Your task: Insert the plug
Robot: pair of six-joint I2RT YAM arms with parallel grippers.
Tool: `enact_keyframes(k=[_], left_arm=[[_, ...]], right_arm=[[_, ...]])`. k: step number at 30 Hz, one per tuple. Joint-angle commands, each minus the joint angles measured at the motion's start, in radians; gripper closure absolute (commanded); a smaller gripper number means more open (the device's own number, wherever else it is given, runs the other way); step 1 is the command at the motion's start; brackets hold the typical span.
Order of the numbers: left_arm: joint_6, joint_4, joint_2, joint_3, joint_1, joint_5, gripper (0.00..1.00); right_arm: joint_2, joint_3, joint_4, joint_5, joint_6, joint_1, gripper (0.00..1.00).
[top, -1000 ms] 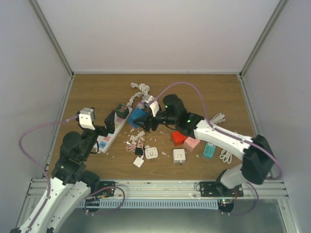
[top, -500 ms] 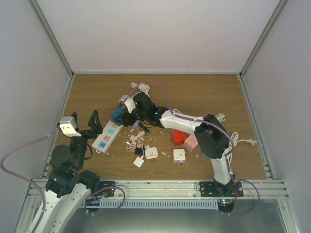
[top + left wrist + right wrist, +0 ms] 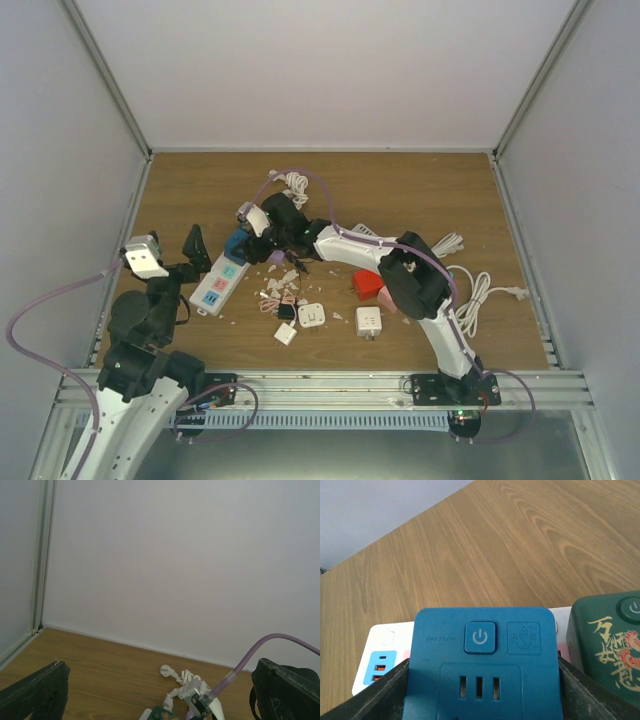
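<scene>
Blue square plastic plug [image 3: 482, 645] gripped by right gripper [image 3: 482, 702].
Held over white power strip [image 3: 218, 285], possibly touching; left gripper [image 3: 160, 692] spread wide.

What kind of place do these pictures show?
Probably a robot test cell: plain white panel walls enclose a brown wooden tabletop with a metal mounting rail, and the right gripper grips a blue cube socket adapter at a white power strip.

Left pincer [image 3: 160, 665] spread wide; right pincer [image 3: 481, 692] clamped.
</scene>
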State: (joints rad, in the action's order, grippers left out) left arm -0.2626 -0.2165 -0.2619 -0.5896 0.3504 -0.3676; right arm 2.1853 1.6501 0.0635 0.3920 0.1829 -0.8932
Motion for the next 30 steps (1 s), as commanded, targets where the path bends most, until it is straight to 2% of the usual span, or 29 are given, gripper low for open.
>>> enact_keyframes(k=[1,9,14,23,30], left_arm=[[0.015,0.039,-0.003,-0.003,-0.024,-0.021,0.01],[0.011,0.031,-0.016,-0.004,-0.048,-0.006,0.01],[0.018,0.036,-0.016,-0.003,-0.052,0.013,0.01],[0.036,0.034,-0.021,-0.002,-0.055,0.005,0.01],[0.056,0.023,-0.037,-0.007,-0.057,-0.005,0.01]], right_arm=[[0.042,0.059,0.025,0.004,-0.026,-0.013,0.69],[0.090,0.080,0.045,-0.014,-0.038,-0.021,0.70],[0.106,0.087,0.081,-0.124,-0.074,-0.032,0.71],[0.112,0.088,0.152,-0.219,-0.088,-0.044,0.72],[0.143,0.090,0.222,-0.222,-0.078,-0.058,0.71]])
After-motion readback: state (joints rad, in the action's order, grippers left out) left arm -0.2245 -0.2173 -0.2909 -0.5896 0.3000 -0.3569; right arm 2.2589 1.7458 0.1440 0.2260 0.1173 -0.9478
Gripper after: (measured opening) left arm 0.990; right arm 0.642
